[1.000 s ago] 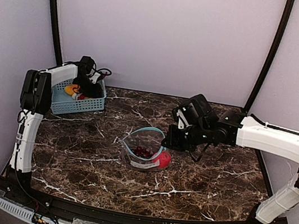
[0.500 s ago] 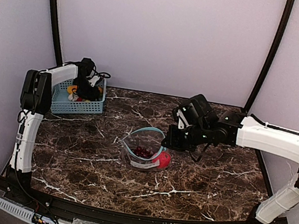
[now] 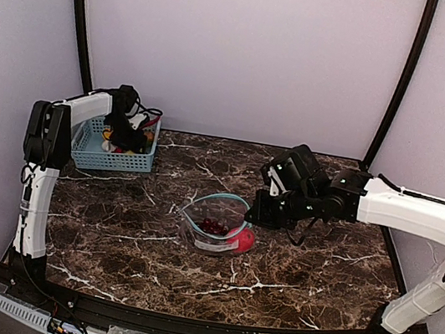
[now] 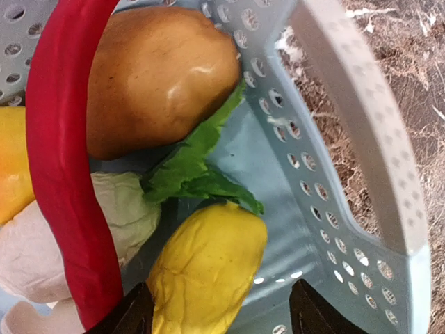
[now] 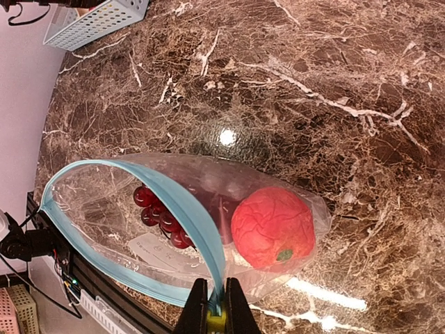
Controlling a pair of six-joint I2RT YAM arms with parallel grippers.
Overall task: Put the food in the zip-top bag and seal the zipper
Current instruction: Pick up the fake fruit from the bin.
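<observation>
The clear zip-top bag [image 3: 212,223] lies mid-table with its mouth held open. Inside it are the dark purple grape bunch [image 5: 160,212] and the red round fruit [image 5: 272,226]. My right gripper [image 5: 212,306] is shut on the teal-blue zipper strip [image 5: 167,188] at the bag's right end, as the top view [image 3: 255,215] also shows. My left gripper [image 4: 219,316] is open, down inside the blue mesh basket [image 3: 114,157], with its fingers either side of the yellow oblong piece [image 4: 205,271]. The brown oval piece [image 4: 160,76] lies just beyond it.
The basket also holds a long red chili [image 4: 66,174], a green leaf [image 4: 195,174] and a white piece [image 4: 55,236]. The basket wall [image 4: 361,125] stands close on the left gripper's right side. The basket sits at the table's back left corner.
My left gripper has shifted a little within the basket, and the basket has nudged slightly left. My right gripper has drawn slightly right, still holding the zipper strip.
</observation>
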